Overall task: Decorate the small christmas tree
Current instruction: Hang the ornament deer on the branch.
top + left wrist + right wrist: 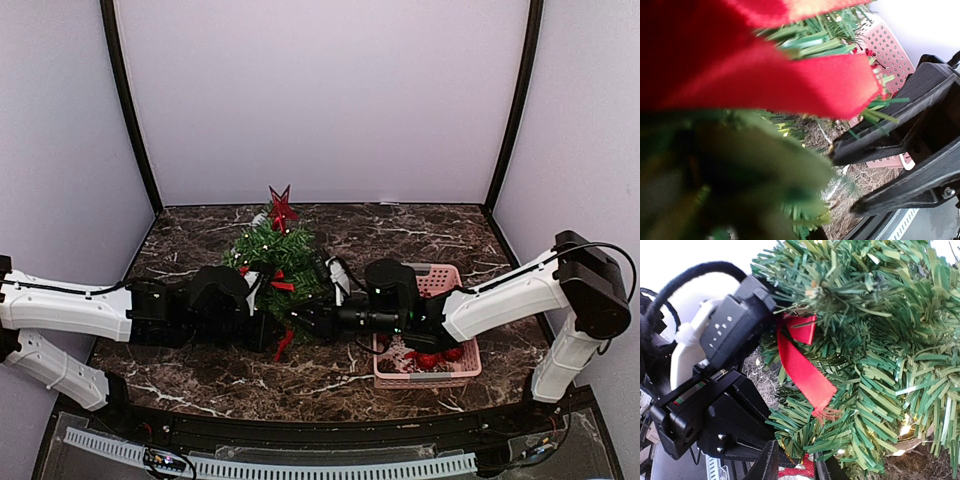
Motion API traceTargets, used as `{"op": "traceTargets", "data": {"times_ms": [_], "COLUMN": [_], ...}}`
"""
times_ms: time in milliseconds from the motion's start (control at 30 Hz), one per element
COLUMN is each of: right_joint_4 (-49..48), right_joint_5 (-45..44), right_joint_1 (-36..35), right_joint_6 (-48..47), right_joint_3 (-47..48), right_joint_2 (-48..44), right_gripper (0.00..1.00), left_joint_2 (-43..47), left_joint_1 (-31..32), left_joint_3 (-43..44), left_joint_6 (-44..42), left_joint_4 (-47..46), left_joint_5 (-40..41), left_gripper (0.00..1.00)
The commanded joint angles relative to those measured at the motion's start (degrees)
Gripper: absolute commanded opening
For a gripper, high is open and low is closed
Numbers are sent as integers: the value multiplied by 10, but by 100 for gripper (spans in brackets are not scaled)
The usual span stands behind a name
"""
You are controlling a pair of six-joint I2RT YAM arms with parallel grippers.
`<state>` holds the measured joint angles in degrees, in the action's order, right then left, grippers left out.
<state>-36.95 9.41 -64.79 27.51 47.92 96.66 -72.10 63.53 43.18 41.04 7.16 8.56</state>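
The small christmas tree (272, 255) stands just left of centre in the overhead view, on the dark marbled desk (400, 230), with a red star (281, 207) on its tip and a few tiny lights showing among the needles. A red ribbon (281, 283) hangs on its near side. From the right wrist the same ribbon droops from a branch with a frayed end, near the centre.

Both arms reach in and meet at the near side of the tree. The left gripper (268, 330) comes from the left edge, its tip lost in the lower branches. Its own camera is nearly smothered by a blurred red band and out-of-focus green. The jaws are closed, but I cannot see whether anything is pinched in them. Two black wedge-shaped bars (900, 125) cross the right of that view, and I cannot tell what they belong to.

The right gripper (303, 322) comes from the right. Only slivers of its jaws show at the bottom edge of its view, a narrow gap apart, with a red beaded piece (797, 471) in the gap. Whether they grip it I cannot tell. The left arm (715, 405) fills that view's left side.

Lower right of the tree sits a pink basket (465, 365) holding red ornaments (428, 358), partly hidden by the right arm.
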Motion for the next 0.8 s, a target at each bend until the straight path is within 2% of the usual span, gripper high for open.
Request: {"op": "traceTargets", "data": {"times_ms": [0, 600, 767], "right_joint_4": [-28, -32, -34], "right_joint_5": [2, 13, 14], "right_joint_1": [-5, -5, -5], "right_joint_6": [2, 4, 4], "right_joint_3": [2, 7, 5], "right_joint_2": [-3, 6, 5], "right_gripper": [27, 29, 31], "left_joint_2": [2, 4, 8], "left_joint_1": [-2, -3, -2], "left_joint_3": [-13, -30, -28], "left_joint_6": [12, 26, 24], "left_joint_4": [-10, -21, -21], "left_joint_5": [0, -1, -1], "left_gripper": [0, 0, 12]}}
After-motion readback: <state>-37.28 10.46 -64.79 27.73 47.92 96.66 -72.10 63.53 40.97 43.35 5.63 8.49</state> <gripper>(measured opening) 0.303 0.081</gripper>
